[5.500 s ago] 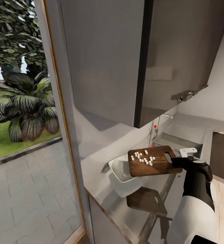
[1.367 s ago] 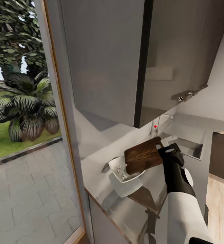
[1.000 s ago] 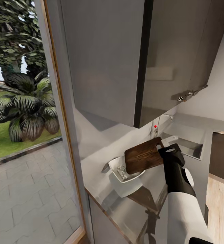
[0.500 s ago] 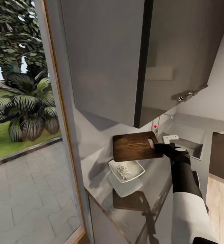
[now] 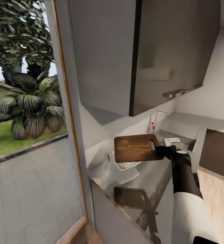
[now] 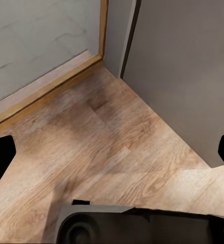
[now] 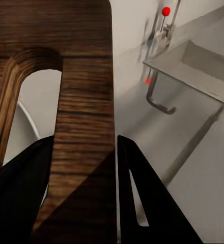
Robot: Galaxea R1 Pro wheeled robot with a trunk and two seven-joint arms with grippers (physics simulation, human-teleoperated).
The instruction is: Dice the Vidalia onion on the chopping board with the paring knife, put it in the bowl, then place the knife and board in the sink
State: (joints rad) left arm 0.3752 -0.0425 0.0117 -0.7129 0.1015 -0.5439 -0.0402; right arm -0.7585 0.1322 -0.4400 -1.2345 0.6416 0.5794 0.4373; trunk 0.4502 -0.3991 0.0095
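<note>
My right gripper (image 5: 157,150) is shut on the handle end of the chopping board (image 5: 133,148) and holds the dark wooden board level above the white bowl (image 5: 121,164). The board hides most of the bowl, and a faint pale cluster shows inside it. In the right wrist view the black fingers (image 7: 145,195) clamp the strip of board (image 7: 84,76) beside the slot hole. The sink (image 5: 181,136) with its red-dotted tap (image 5: 154,120) lies just beyond the gripper. The paring knife is out of view. My left gripper (image 6: 112,152) hangs open over the wooden floor.
The glossy grey countertop (image 5: 142,184) runs from the bowl toward me, with a straight front edge over dark cabinets. Wall cabinets (image 5: 135,54) hang low overhead. A glass door (image 5: 30,135) at the left gives onto a patio. My base (image 6: 142,226) is below the left gripper.
The board was tipped steeply over the bowl and the white dice slid off it into the bowl. It has since been swung up level above the bowl. The head camera has shifted.
</note>
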